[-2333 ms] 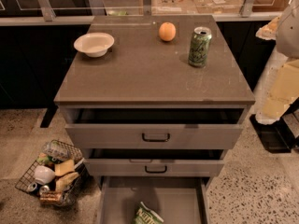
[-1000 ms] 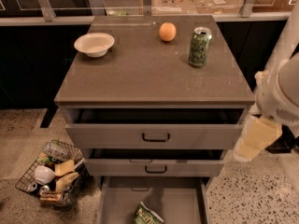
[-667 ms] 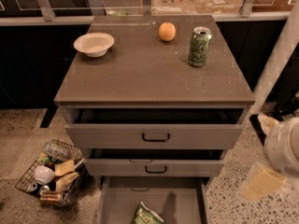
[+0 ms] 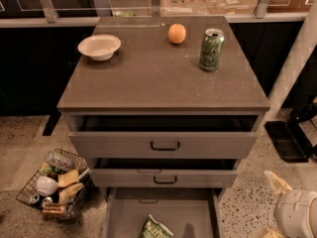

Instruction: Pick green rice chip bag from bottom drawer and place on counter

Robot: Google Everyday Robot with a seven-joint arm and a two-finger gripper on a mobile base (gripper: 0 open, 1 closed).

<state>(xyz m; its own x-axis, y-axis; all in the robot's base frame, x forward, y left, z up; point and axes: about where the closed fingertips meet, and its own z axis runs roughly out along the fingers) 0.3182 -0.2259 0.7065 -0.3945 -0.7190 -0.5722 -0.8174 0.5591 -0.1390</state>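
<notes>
The green rice chip bag [image 4: 156,228] lies in the open bottom drawer [image 4: 124,214], near its front middle, partly cut off by the lower edge of the view. The counter [image 4: 148,76] tops the grey cabinet. My gripper [image 4: 290,205] is low at the far right, beside the cabinet at about the bottom drawer's height. It is apart from the bag and mostly cut off by the frame edge. Only a white rounded body and parts of its two cream fingers show.
On the counter stand a green drink can [image 4: 211,49], an orange [image 4: 177,33] and a white bowl [image 4: 99,46]. The two upper drawers [image 4: 163,145] are slightly open. A wire basket of trash [image 4: 54,185] sits on the floor at left. A black object [image 4: 290,140] lies on the floor at right.
My arm has swung down from beside the counter's right edge to floor level at the lower right. The bag, drawers and counter items have not moved.
</notes>
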